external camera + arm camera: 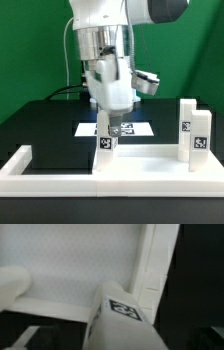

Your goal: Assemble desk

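Presently three short square white plastic legs stand upright on the wide white rimmed tabletop: one under the gripper, two toward the exterior view's right. Jaws spread, holding nothing. Marker board behind.

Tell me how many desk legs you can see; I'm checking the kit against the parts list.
3. One leg stands below the gripper; two legs stand together at the exterior view's right, near the low white wall. A fourth may be hidden.
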`<state>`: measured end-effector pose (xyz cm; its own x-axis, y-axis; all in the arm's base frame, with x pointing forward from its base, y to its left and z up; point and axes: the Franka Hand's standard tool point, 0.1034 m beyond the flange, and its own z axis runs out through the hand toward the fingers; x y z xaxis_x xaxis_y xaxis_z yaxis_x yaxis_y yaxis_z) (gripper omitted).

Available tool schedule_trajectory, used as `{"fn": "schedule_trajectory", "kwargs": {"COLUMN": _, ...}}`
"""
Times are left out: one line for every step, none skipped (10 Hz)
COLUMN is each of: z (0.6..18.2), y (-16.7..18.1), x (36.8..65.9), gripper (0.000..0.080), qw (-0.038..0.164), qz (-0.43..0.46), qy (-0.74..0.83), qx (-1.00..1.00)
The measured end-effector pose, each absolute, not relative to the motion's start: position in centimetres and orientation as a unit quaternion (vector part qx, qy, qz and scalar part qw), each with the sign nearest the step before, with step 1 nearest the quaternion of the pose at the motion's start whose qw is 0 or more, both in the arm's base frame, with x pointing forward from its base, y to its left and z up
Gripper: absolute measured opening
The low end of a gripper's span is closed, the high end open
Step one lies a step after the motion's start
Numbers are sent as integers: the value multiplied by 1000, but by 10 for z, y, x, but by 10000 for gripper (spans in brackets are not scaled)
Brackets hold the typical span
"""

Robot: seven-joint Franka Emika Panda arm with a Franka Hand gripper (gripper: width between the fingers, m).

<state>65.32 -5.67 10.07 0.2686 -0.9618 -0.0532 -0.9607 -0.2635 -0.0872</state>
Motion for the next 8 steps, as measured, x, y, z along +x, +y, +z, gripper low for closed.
{"fn": "schedule_trajectory", "kwargs": {"z": 101, "y": -58, "x": 653, "gripper": 643, "qw": 51, "qz": -10, "qy": 538, "qx": -841}}
{"fn": "schedule_trajectory", "kwargs": {"z": 104, "y": -55, "x": 654, "gripper": 643, "qw": 50, "qz": -12, "qy": 523, "qx": -851}}
{"fn": "schedule_trajectory", "kwargs": {"z": 103, "y": -56, "x": 654, "gripper": 649, "qw": 49, "qz": -14, "qy": 490, "qx": -870}}
{"fn": "schedule_trajectory", "kwargs": {"z": 103, "y": -57, "x": 654, "gripper": 649, "qw": 49, "qz": -15, "qy": 471, "qx": -881}}
{"fn": "schedule_trajectory", "kwargs": {"z": 103, "y": -57, "x": 654, "gripper": 649, "qw": 48, "qz": -17, "qy": 435, "qx": -899}}
{"fn": "schedule_trajectory", "kwargs": {"z": 106, "y": -62, "x": 661, "gripper": 649, "qw": 41, "qz": -25, "qy": 326, "qx": -944}}
{"fn": "schedule_trajectory", "kwargs": {"z": 107, "y": -63, "x": 657, "gripper": 649, "qw": 40, "qz": -35, "qy": 212, "qx": -976}}
{"fn": "schedule_trajectory", "kwargs": {"z": 108, "y": -66, "x": 657, "gripper": 649, "qw": 40, "qz": -36, "qy": 201, "qx": -978}}
